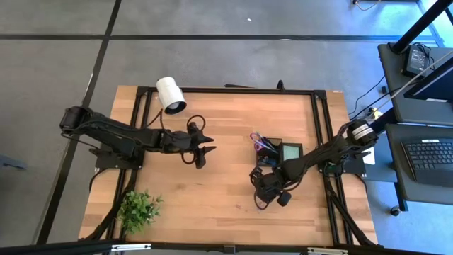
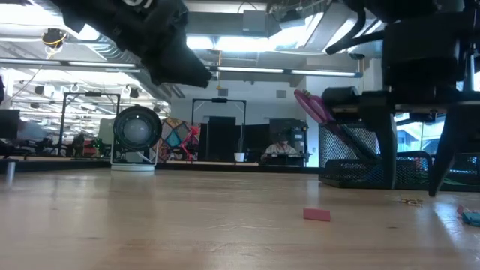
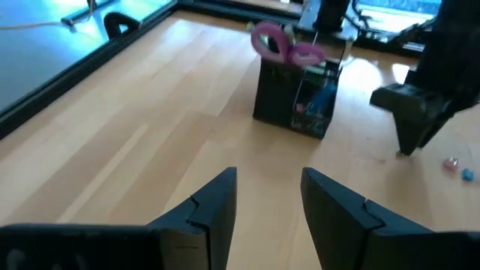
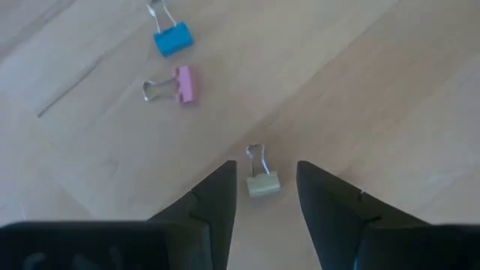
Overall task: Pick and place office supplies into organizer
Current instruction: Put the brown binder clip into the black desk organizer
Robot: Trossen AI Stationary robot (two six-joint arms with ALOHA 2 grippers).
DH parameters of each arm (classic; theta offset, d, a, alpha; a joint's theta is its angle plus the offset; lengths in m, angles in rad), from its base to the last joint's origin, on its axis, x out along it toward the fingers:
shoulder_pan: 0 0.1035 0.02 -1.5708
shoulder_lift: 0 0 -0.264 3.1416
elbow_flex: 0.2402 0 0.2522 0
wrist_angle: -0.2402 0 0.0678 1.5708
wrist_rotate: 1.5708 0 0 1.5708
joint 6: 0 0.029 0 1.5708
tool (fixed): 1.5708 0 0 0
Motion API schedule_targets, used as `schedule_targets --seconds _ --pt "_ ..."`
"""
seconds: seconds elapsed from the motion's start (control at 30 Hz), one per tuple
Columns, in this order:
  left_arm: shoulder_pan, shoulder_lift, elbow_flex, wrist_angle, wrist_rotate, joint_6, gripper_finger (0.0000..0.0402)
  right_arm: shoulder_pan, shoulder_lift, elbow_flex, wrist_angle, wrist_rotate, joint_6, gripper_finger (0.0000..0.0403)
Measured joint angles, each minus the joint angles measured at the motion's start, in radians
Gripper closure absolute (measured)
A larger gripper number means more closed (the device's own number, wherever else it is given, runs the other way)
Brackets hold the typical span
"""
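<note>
1. Right gripper [image 4: 262, 199]: fingers parted, holding nothing, over the table [image 1: 226, 205] just in front of the organizer [image 1: 277, 154]. A grey-green binder clip [image 4: 262, 181] lies between the fingertips, wire handle pointing away from the gripper.
2. Past it: 1 pink clip [image 4: 180, 84], 1 blue clip [image 4: 172, 37]; 3 clips total.
3. Organizer holds purple-handled scissors [image 3: 285, 45], handles up.
4. Left gripper [image 1: 209, 150]: fingers parted, empty, well apart from organizer.

Black organizer [image 1: 283, 154] holds purple-handled scissors [image 1: 259, 142] upright; blue clip [image 4: 172, 37], pink clip [image 4: 182, 84] and green clip [image 4: 262, 182] lie loose.
</note>
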Motion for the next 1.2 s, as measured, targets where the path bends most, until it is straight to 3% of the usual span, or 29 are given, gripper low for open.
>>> schedule_targets --seconds 0.43,0.9,1.2 --pt "0.002 0.069 0.000 0.028 -0.001 0.001 0.0258 -0.001 0.066 0.005 -0.011 -0.005 0.003 0.0265" --pt "0.002 0.069 0.000 0.032 -0.005 0.002 0.0258 -0.001 0.069 0.004 -0.046 -0.005 0.018 0.0344" --pt "0.002 0.069 0.000 0.032 -0.005 0.000 0.0258 -0.030 0.019 -0.003 -0.075 0.026 0.293 0.0343"
